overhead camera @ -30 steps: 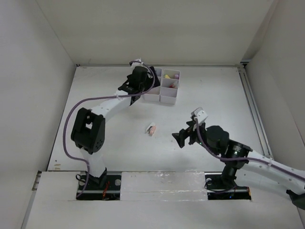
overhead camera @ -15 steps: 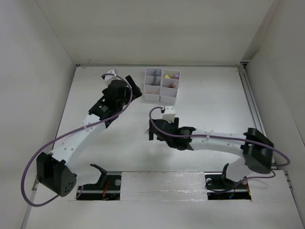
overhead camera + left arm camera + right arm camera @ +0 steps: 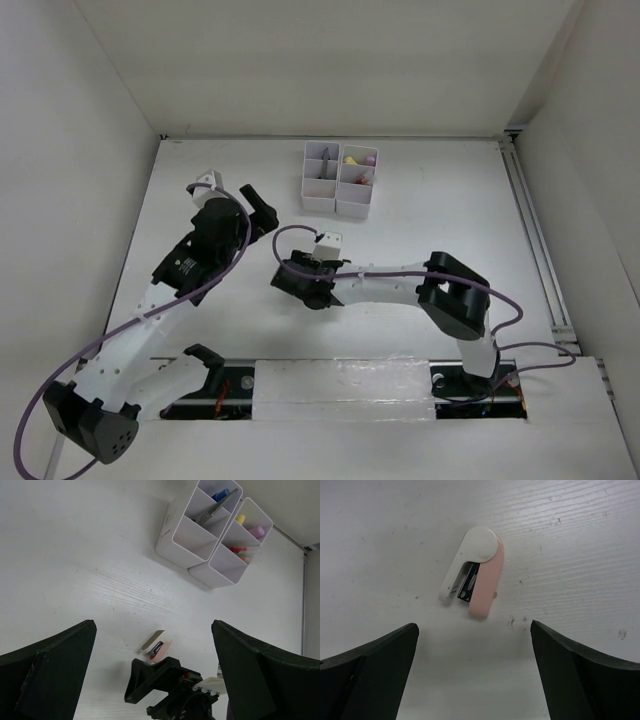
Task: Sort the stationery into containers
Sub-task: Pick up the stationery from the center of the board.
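Desk: white; it carries the tray at the far side and one loose item near the middle.
Left arm: a second ago it reached over the tray. It has since swung back toward the near left and now sits well apart from the tray.
Right arm: a second ago it was held higher, just right of the middle. It has come down to the middle of the desk, above the loose item.
White organizer tray: far centre, in the same spot as before.
Left tool: jaws spread wide with nothing between them, which reads as a drop-off just finished.
Right tool: jaws also spread wide and empty. In its wrist view the item lies just ahead of the two fingers, not yet between them. How high the tool hangs above the desk cannot be told.
Pink-and-white mini stapler: that is what it appears to be. It lies flat on the desk, has not moved, and is well apart from the tray. In the top view the right tool hides it.
Grey knife-like tool and blue-capped marker: the tool lies across the far and middle compartments, the marker is in the far one.
Yellow highlighter and purple highlighter: in the neighbouring compartment.
Red pens: in the compartment just nearer.
Meaning: the turn has passed from left to right. The stapler looks like the last thing unsorted, so the likely next step is to move in around it and close.
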